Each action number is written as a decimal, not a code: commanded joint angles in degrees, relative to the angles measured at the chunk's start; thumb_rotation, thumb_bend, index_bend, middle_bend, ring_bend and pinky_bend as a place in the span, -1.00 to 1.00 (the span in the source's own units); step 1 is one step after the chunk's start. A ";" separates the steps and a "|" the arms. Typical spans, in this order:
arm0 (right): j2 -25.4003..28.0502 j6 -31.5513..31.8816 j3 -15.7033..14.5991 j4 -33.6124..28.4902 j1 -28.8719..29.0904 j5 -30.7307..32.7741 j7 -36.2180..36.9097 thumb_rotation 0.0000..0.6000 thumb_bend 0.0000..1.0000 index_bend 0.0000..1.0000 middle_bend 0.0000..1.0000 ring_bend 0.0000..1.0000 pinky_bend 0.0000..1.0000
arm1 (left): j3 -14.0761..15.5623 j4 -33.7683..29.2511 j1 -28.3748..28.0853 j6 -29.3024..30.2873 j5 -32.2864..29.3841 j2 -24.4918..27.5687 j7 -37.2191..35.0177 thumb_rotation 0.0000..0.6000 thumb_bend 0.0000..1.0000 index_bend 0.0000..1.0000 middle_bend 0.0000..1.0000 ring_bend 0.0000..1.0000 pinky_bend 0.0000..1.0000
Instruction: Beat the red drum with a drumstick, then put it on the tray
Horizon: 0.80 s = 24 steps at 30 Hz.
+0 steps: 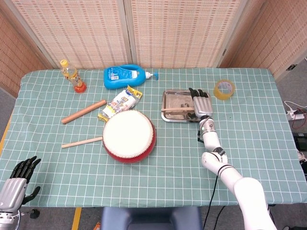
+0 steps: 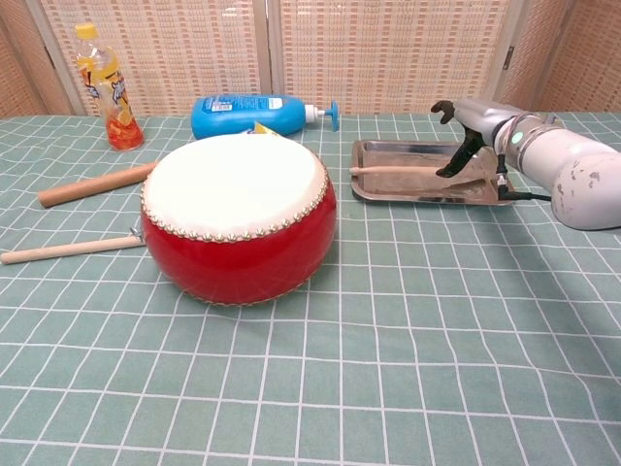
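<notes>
The red drum [image 1: 128, 135] [image 2: 240, 216] with its white skin stands mid-table. A thin drumstick [image 1: 176, 109] [image 2: 398, 170] lies in the metal tray [image 1: 172, 96] [image 2: 408, 186], its tip over the tray's left rim. My right hand [image 1: 201, 104] [image 2: 468, 131] hovers at the tray's right end, fingers spread and holding nothing, just past the stick's handle end. Left of the drum, a second thin drumstick [image 1: 81, 142] [image 2: 68, 249] rests on the cloth. My left hand [image 1: 17, 179] hangs off the table's near left corner, empty with fingers apart.
A thicker wooden rod [image 1: 84, 111] [image 2: 92, 184] lies left of the drum. Behind the drum are a snack packet [image 1: 121, 103], a blue pump bottle [image 1: 125, 76] [image 2: 254, 115] and an orange drink bottle [image 1: 72, 75] [image 2: 109, 87]. A tape roll [image 1: 224, 89] sits right of the tray.
</notes>
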 commanded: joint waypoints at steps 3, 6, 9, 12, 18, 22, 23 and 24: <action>1.02 1.11 0.11 -1.22 -0.60 -0.40 0.30 1.00 -0.76 -1.00 -0.98 -1.00 -0.96 | -0.02 0.04 0.00 0.17 0.15 0.04 -0.15 1.00 -0.45 -0.84 -1.00 -1.00 -1.00; 2.86 3.07 0.22 -4.13 -1.43 -1.14 1.37 1.00 -0.76 -1.00 -0.98 -1.00 -0.97 | -0.02 0.15 0.01 0.26 0.23 0.03 -0.30 1.00 -0.45 -0.84 -1.00 -1.00 -1.00; 5.59 7.63 -0.41 -9.16 -3.45 -2.73 1.20 1.00 -0.76 -1.00 -0.98 -1.00 -0.92 | -0.09 0.27 -0.09 0.25 0.30 -0.04 -0.50 1.00 -0.45 -0.84 -1.00 -1.00 -1.00; 9.37 14.10 -1.67 -16.91 -6.58 -4.85 -0.94 1.00 -0.66 -0.84 -0.84 -0.87 -0.72 | -0.24 0.40 -0.20 0.40 0.42 -0.15 -0.77 1.00 -0.45 -0.84 -1.00 -1.00 -1.00; 21.20 23.67 -4.87 -39.62 -15.64 -6.08 -8.64 1.00 -0.40 -0.52 -0.63 -0.67 -0.55 | -0.63 0.77 -0.75 0.26 0.59 -0.46 -1.13 1.00 -0.45 -0.84 -1.00 -1.00 -1.00; 28.71 30.13 -7.16 -53.29 -21.86 -6.69 -12.26 1.00 -0.40 -0.52 -0.63 -0.67 -0.55 | -0.90 0.84 -1.08 0.32 0.74 -0.63 -1.21 1.00 -0.45 -0.84 -1.00 -1.00 -1.00; 30.14 31.65 -7.67 -55.81 -23.27 -6.93 -12.52 1.00 -0.40 -0.53 -0.63 -0.67 -0.55 | -0.95 0.83 -1.18 0.27 0.76 -0.63 -1.22 1.00 -0.45 -0.84 -1.00 -1.00 -1.00; 31.88 33.47 -8.41 -58.72 -25.10 -7.46 -12.32 1.00 -0.40 -0.56 -0.63 -0.67 -0.55 | -1.05 0.79 -1.34 0.17 0.76 -0.64 -1.21 1.00 -0.45 -0.84 -1.00 -1.00 -1.00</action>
